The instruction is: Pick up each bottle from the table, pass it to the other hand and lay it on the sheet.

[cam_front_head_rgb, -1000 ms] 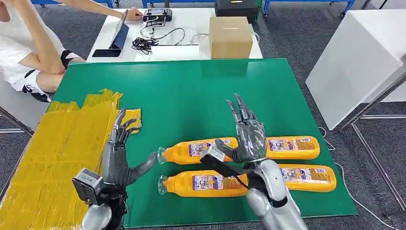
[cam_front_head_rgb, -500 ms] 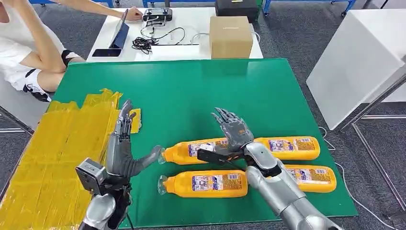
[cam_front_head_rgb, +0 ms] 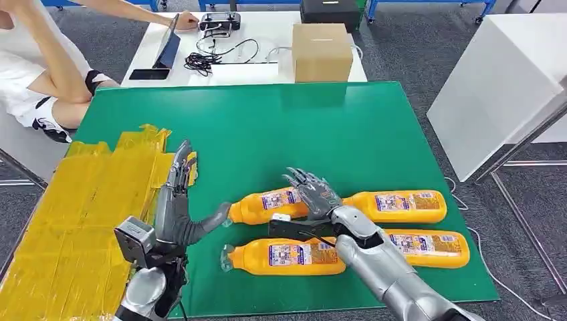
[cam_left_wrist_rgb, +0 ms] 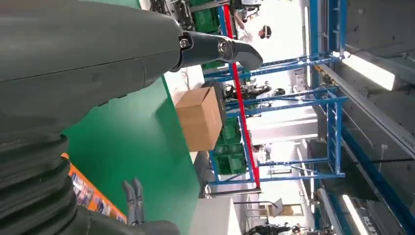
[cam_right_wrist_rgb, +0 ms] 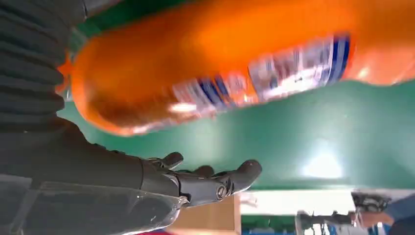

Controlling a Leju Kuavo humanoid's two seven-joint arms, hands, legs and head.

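Observation:
Several orange bottles lie on the green table (cam_front_head_rgb: 267,127) in two rows. My right hand (cam_front_head_rgb: 313,195) reaches down over the far-left bottle (cam_front_head_rgb: 264,205), fingers spread across its body and the thumb on its near side, not closed around it. In the right wrist view that bottle (cam_right_wrist_rgb: 220,63) lies close against the open fingers (cam_right_wrist_rgb: 205,181). The near-left bottle (cam_front_head_rgb: 287,255) lies just in front of that arm. My left hand (cam_front_head_rgb: 177,207) stands upright and open beside the bottle caps, holding nothing. The yellow sheet (cam_front_head_rgb: 87,214) covers the table's left side.
Two more bottles (cam_front_head_rgb: 401,204) (cam_front_head_rgb: 431,246) lie to the right. A cardboard box (cam_front_head_rgb: 322,50) stands beyond the table's far edge, with a tablet and cables on a white table. A person (cam_front_head_rgb: 33,73) sits at the far left. A white cabinet (cam_front_head_rgb: 495,80) is on the right.
My right hand has come down from an upright raised pose onto the far-left bottle. My left hand has edged slightly forward and to the right.

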